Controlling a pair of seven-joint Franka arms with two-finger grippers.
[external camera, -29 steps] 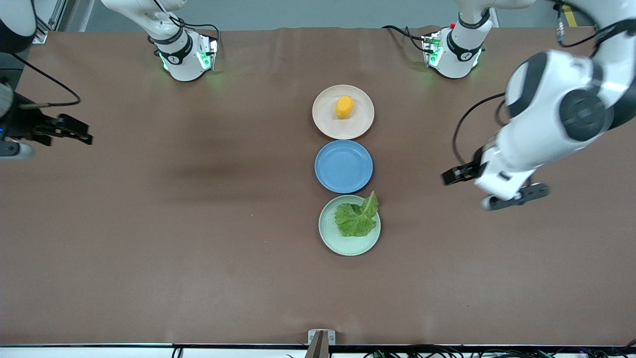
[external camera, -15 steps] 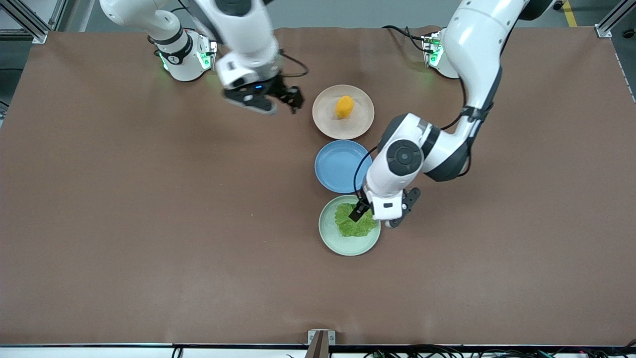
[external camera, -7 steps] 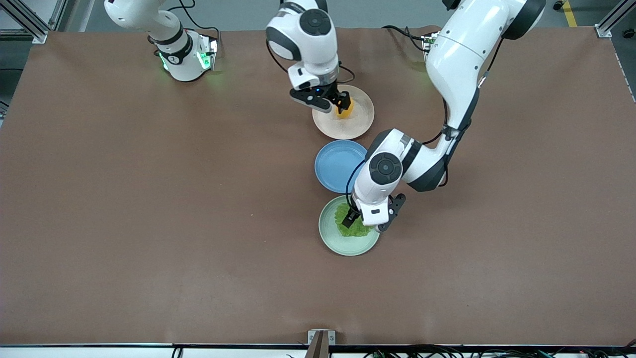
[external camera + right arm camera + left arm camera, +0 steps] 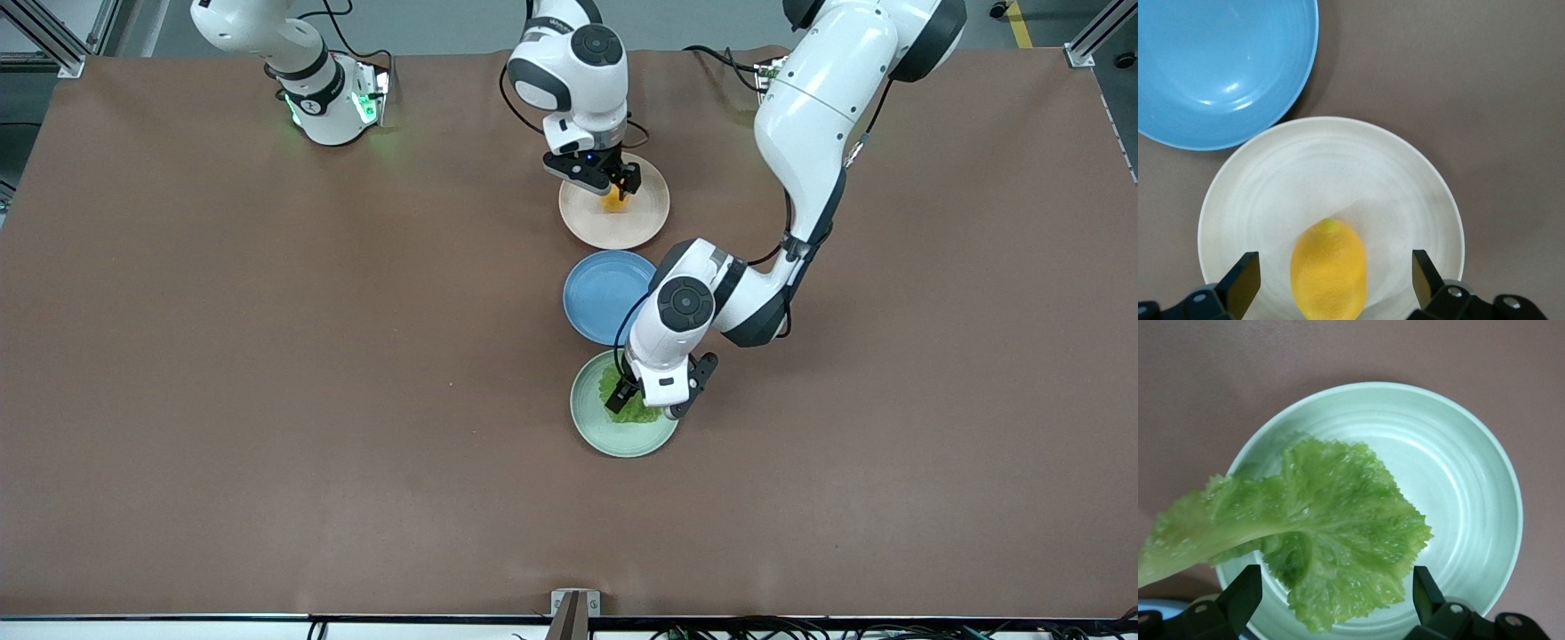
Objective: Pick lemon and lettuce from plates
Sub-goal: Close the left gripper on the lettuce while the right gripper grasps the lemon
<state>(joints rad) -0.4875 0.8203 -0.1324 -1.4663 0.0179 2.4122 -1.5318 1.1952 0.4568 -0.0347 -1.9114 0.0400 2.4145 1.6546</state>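
- The lemon [image 4: 1329, 268] is a small orange-yellow oval with a slightly pointed tip, lying on the beige-pink plate [image 4: 645, 222], toward the bench's edge where the robot bases stand.
- The right gripper [image 4: 611, 186] is down over that plate, its two fingers [image 4: 1239, 280] spread apart with the lemon between them, neither one touching the fruit.
- The lettuce [image 4: 1325, 533] is one crinkled bright green leaf with a frilled edge; its pale stem runs out over the rim of the mint green plate [image 4: 1465, 473] it lies on.
- That plate is the nearest of the three to the bench's front edge, roughly midway between the two ends.
- The left gripper [image 4: 646, 407] sits low over the lettuce, fingers [image 4: 1426, 592] wide apart on either side of the leaf's broad end.
- The blue plate [image 4: 597, 298] lies between the other two plates, all three in a line across the bench.
- The bench top [image 4: 267, 400] is a plain brown sheet.
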